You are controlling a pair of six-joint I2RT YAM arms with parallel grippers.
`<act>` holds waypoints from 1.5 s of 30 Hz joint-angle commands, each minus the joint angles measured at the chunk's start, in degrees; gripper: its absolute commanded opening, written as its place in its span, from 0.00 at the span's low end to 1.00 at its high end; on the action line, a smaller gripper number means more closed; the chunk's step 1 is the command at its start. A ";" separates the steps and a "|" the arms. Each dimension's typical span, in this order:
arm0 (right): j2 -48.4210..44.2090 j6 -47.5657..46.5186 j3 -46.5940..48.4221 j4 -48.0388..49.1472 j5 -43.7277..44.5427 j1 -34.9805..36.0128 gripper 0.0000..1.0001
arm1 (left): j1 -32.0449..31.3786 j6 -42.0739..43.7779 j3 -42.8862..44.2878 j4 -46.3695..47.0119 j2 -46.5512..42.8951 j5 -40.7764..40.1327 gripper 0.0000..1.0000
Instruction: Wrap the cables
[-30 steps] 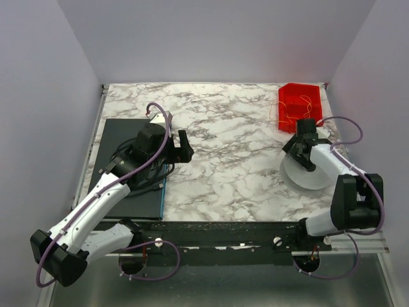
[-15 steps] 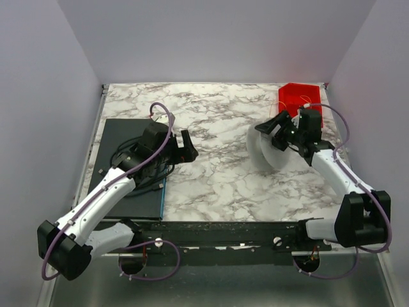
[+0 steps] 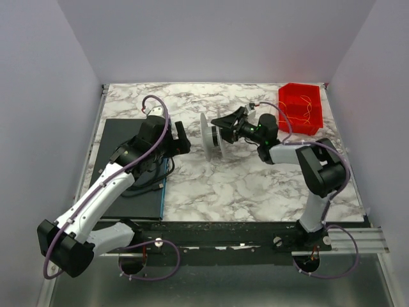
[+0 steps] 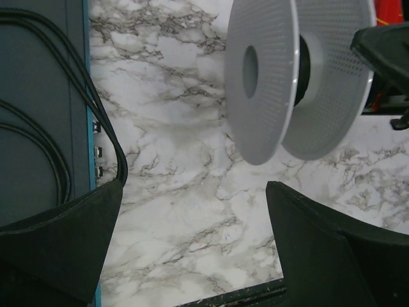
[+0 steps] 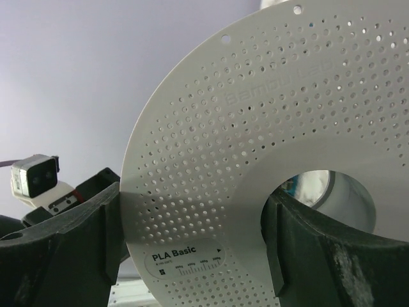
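One spool [image 3: 209, 135], one bin [image 3: 289, 94], perhaps two cables [image 3: 305, 104].

White marble-patterned tabletop [image 3: 236, 185], grey-veined. Lying flat along the left side, a dark mat [image 3: 112, 135] with a blue edge; sitting at the far right corner, a red bin [image 3: 316, 93].

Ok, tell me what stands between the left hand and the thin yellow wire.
The white perforated plastic spool, held on edge by the right hand, stands directly between the left hand and the red plastic bin holding the thin yellow wire.
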 commanded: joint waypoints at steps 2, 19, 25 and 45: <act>9.06 13.88 3.16 32.07 -0.42 3.59 0.42 | 0.90 -0.05 3.83 0.11 1.02 -5.37 0.99; 15.97 12.82 -2.92 36.93 3.42 6.37 0.74 | -3.43 -1.31 5.48 6.53 10.65 -8.26 0.92; 17.83 12.24 -4.41 37.03 3.99 6.76 0.79 | -4.45 -3.35 2.32 7.82 6.41 -9.40 0.95; 13.59 3.32 -4.02 22.22 6.67 8.70 0.94 | -10.52 0.26 4.76 13.36 17.75 -18.87 0.08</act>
